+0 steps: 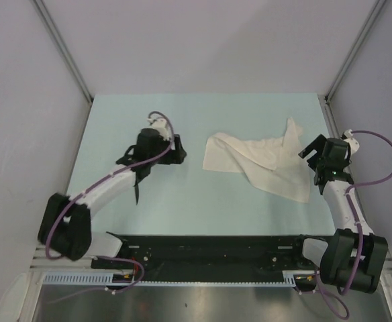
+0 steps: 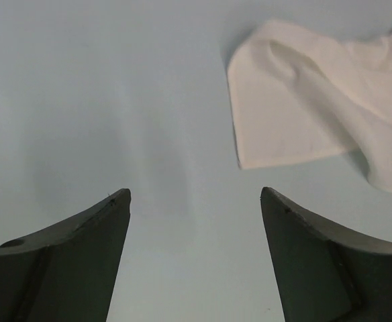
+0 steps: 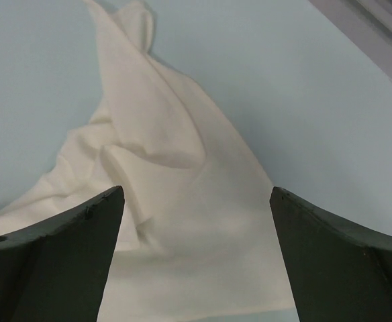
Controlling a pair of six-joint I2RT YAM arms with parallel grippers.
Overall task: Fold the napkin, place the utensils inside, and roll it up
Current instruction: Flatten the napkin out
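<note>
Napkin (image 1: 260,161) lies crumpled right of centre; right gripper (image 3: 196,191) is held wide open over its right edge, left gripper (image 2: 194,194) wide open near its left corner, nothing gripped. Opposite corners are best pinched low and drawn flat first; what looks like the dark utensil (image 1: 137,193) lies well left

One white napkin (image 1: 263,161) (crumpled, toward three o'clock on the table (image 1: 203,208)). One slim dark knife-like utensil (image 1: 136,193), toward nine o'clock. Two grippers: the left gripper (image 2: 194,192) and the right gripper (image 3: 196,189).
</note>
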